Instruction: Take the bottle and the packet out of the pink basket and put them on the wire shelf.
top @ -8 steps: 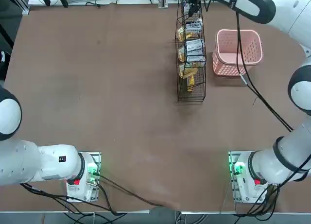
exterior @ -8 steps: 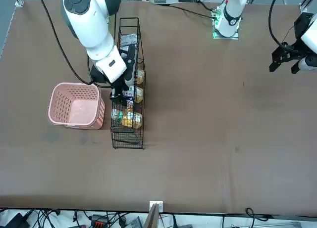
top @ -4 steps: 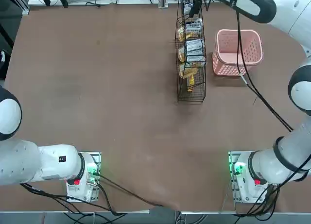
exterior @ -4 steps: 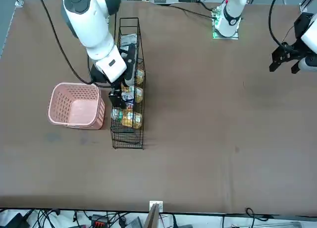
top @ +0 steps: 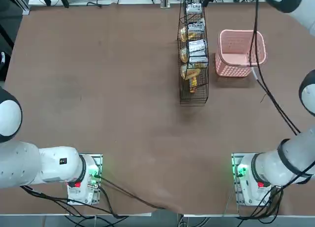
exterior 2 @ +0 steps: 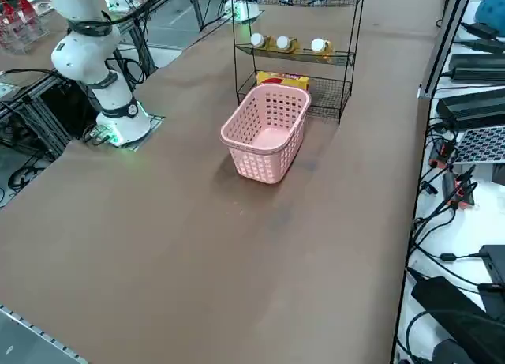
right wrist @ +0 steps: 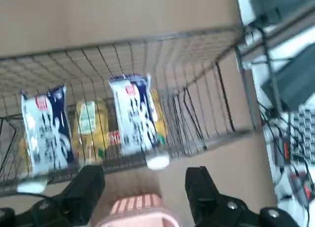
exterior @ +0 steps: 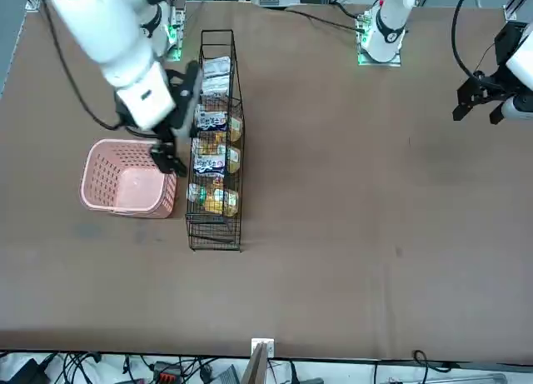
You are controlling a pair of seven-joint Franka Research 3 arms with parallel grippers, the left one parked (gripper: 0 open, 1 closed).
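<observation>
front view, left to right:
- pink basket (exterior: 127,177) on the table (exterior: 358,201), upright, nothing inside it; the right side view (exterior 2: 267,131) shows its floor bare too
- right claw (right wrist: 143,190) hangs over the basket's edge nearest the rack, just beside the wire shelf (exterior: 216,142) and outside its frame. Fingers (right wrist: 87,188) spread wide, nothing between them. Wrist view has the basket rim (right wrist: 135,210) low between the fingers and the shelf tiers straight beyond
- wire shelf stands upright just beside the basket, not touching as far as I can see. It's loaded: white packets (exterior: 215,67) with dark print on the tiers, amber bottles (exterior: 218,202) with white caps lower down
- wrist view: two white packets (right wrist: 135,113) lean on one tier with a yellow bottle (right wrist: 91,126) between them, two white caps (right wrist: 157,161) poking out at the tier's edge
- right side view: three white-capped bottles (exterior 2: 282,42) in a row on a middle tier, a yellow pack (exterior 2: 280,80) on the tier under it

The task's bottle and packet are out of the basket. They sit somewhere among the lookalikes on the shelf, can't tell which ones
</observation>
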